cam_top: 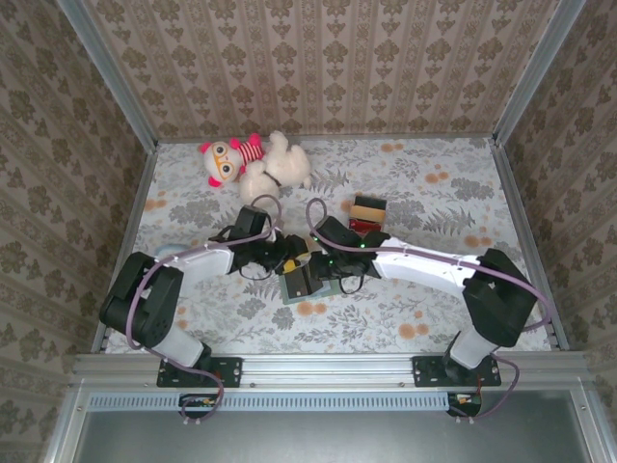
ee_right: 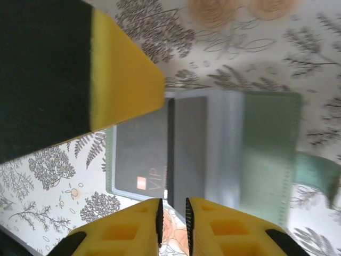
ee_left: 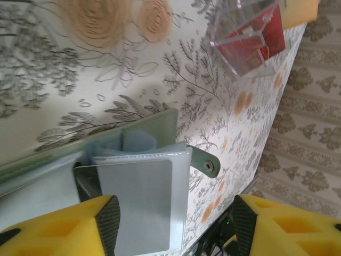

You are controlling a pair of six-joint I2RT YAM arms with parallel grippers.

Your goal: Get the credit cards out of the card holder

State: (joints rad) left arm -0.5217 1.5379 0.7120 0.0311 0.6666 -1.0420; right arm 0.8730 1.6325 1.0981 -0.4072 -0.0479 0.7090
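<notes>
At the middle of the table (cam_top: 434, 193), between my two wrists, the holder (cam_top: 310, 282) lies opened flat like a booklet. That looks to be as far as the job has got: I see no card lying loose on the cloth, so all the pulling-out is left. A dark card (ee_right: 141, 154) with pale VIP lettering and a small orange square sits in one pocket. A grey card (ee_left: 141, 205) seems to rest behind a clear sleeve (ee_left: 181, 202), though I can't be sure it is a card and not a liner. My left gripper (ee_left: 173, 209) is spread wide, fingers standing either side of that sleeve and grasping nothing. My right gripper (ee_right: 173, 208) has its fingers drawn almost together with a thin slit between them. A dark edge (ee_right: 170, 149) runs down to that slit, but whether I'm pinching it I cannot tell. The holder is soft and grey-green, stitched round the rim, with pale blue inner leaves and a strap (ee_left: 205, 162) ending in a round snap. The sleeves are glossy, limp plastic; the cards look thin, flat and stiff. Beyond the holder stands a hard clear box (ee_left: 248, 37) with something red inside, and a plush toy (cam_top: 255, 164) lies well apart.
</notes>
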